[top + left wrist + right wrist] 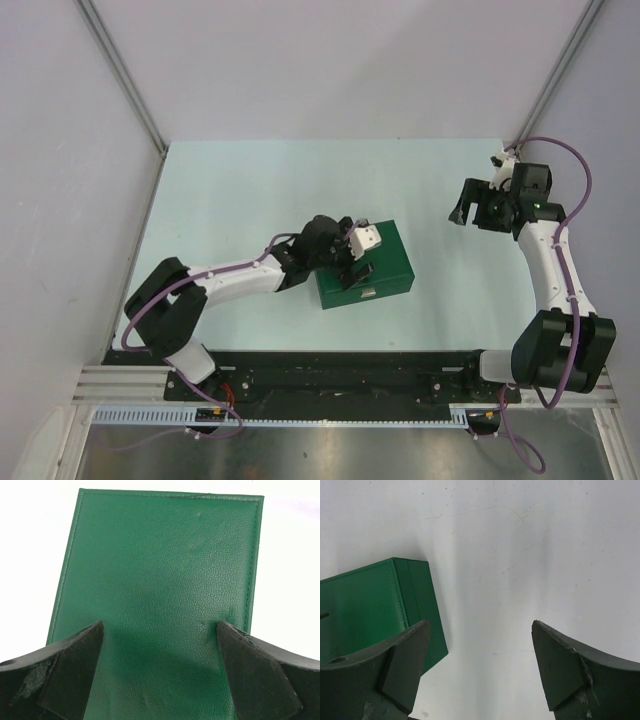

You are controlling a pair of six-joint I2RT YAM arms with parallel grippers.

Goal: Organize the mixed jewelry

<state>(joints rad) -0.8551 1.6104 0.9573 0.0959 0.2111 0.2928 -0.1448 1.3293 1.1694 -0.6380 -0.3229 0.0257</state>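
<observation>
- L gripper (352, 270) hung right over the green box (390, 258), jaws spread wide, nothing held. Fingertips looked just clear of the lid (165, 555), but contact was not certain.
- Mixed jewelry: none showed in any view, no chain, loop or beads. Judged it sat inside the shut box, but couldn't confirm.
- Key relation: box lay straight under and ahead of L gripper (160, 629). In L wrist view the lid's long axis ran away from the wrist.
- Jaws stood across the lid's short axis, w/ both fingertips inside its side edges. So the spread was narrower than the lid and couldn't straddle the box as it stood.
- Judged the next move needed a lid edge or the front, not the top face.
- Clasp (365, 293): small pale fitting on the box's side facing the arm bases, seen in top view only. Prob. the catch, too small to be sure.
- Nearer arm: L, by far.
- R gripper (475, 212) was well apart from the box, off to its right and farther from the bases. Its jaws were also released and empty.
- R wrist view, w/ R gripper (480, 630) at the bottom, caught one corner of the green box (365, 610) at lower left. A line ran down the box's side there, prob. the lid seam.
- Count: 1 green box, shut; 1 clasp; 2 grippers, both empty; 0 jewelry pcs seen.
- Table (250, 190): pale surface under the box, w/ box approx. mid-table, closer to L arm's side than to R gripper.
</observation>
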